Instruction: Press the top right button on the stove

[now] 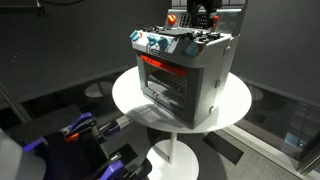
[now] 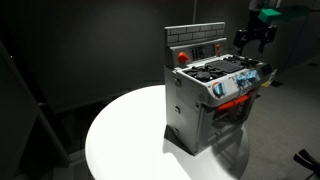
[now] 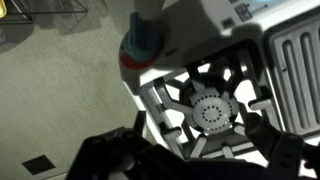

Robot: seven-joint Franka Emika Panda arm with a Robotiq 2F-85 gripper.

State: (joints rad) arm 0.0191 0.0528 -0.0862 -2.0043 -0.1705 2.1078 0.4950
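The grey-silver toy stove stands on a round white table and shows in both exterior views. It has a red-orange front bar, blue-white knobs and a grey back panel carrying a red button. My gripper hovers above the stove top near the back panel, and also shows in an exterior view. In the wrist view my gripper is open, with its dark fingers on either side of a round burner below. A blue knob sits at the upper left.
The table stands on a single pedestal over a dark floor. Blue and black equipment lies low beside the table. Dark walls surround the scene.
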